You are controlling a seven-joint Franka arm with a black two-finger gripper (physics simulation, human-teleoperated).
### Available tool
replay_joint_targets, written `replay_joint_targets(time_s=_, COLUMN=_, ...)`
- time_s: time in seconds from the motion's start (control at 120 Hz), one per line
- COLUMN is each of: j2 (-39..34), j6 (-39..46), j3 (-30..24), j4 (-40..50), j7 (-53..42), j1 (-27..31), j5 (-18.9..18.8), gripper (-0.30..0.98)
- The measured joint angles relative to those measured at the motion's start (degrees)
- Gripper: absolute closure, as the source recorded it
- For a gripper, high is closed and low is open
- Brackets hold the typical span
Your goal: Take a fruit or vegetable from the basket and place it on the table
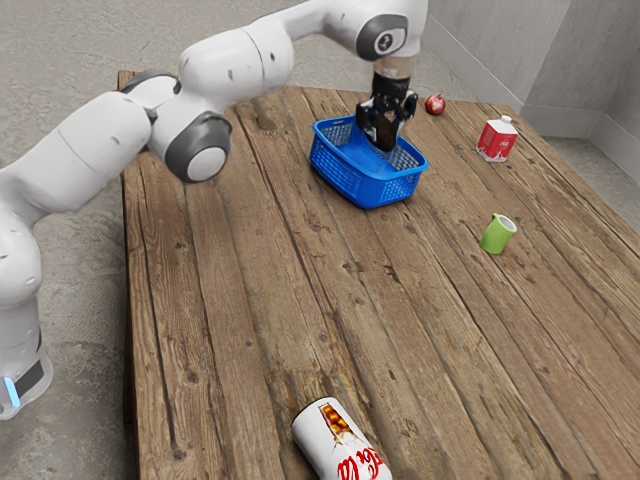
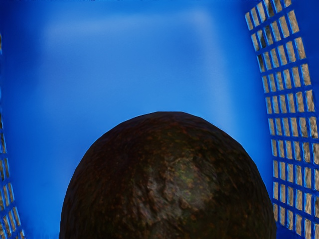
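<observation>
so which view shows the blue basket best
The exterior view: it shows the basket from outside, rim and slotted walls, with the pincer hiding some. The wrist view shows its floor and parts of walls, partly behind a dark round fruit.

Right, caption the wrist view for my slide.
Close-up from the hand camera: a dark, rough-skinned avocado against the smooth floor of a blue basket with gridded sides.
</observation>
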State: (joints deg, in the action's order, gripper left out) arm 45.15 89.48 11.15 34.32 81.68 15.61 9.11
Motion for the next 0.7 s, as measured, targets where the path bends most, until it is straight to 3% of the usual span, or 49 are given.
replay_joint_targets(time_s=0.183, j2=-3.2, j6=-1.6, j3=-0.6, j4=0.4, j7=-0.2, j1=-4.1, j5=0.3, gripper=0.47)
replay_joint_targets(time_s=0.483, j2=-5.1, j6=-2.3, j3=-0.7, j4=5.7, j7=-0.8, j1=-16.1, j5=0.6, gripper=0.48)
replay_joint_targets(time_s=0.7, j2=-4.9, j6=-1.7, j3=-0.6, j4=8.2, j7=-1.0, j1=-19.3, j5=0.5, gripper=0.44)
